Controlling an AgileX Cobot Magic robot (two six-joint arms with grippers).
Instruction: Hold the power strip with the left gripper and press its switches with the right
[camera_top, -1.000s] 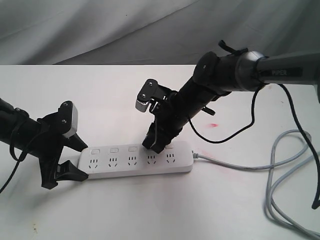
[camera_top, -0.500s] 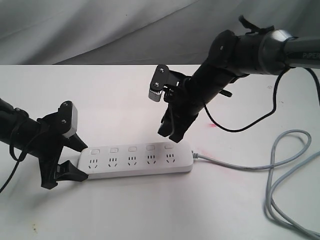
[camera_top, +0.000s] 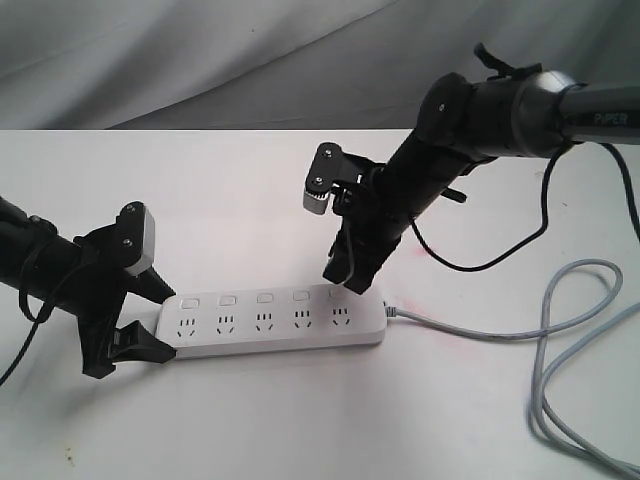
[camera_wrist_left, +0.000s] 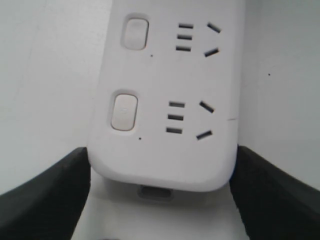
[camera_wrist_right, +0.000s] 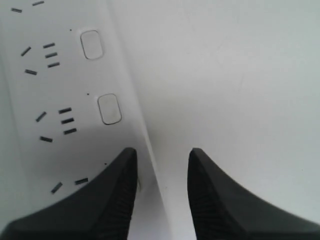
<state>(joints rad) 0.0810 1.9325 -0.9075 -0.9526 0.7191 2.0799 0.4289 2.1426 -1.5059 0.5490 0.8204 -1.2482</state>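
Observation:
The white power strip (camera_top: 275, 322) lies flat on the table, its five switches (camera_top: 265, 297) in a row along the far side. My left gripper (camera_top: 148, 318) is shut on the strip's left end; in the left wrist view its black fingers (camera_wrist_left: 47, 192) press both sides of the power strip (camera_wrist_left: 165, 150), with two switches (camera_wrist_left: 124, 111) showing. My right gripper (camera_top: 345, 278) hangs just above the rightmost switch at the cable end. In the right wrist view the right gripper (camera_wrist_right: 161, 156) is narrowly open and holds nothing. One of its fingers (camera_wrist_right: 117, 190) covers the power strip's (camera_wrist_right: 60, 90) edge; two switches (camera_wrist_right: 109, 108) show beyond.
The strip's thin grey cable (camera_top: 560, 330) runs right and loops near the table's right edge. A black cable (camera_top: 500, 250) sags from the right arm. A small red mark (camera_top: 428, 248) lies on the white table (camera_top: 230, 190). A grey cloth (camera_top: 200, 60) hangs behind.
My right gripper rose off the fourth switch, shifted right, then came down close over the fifth. The left gripper and the strip stayed put.

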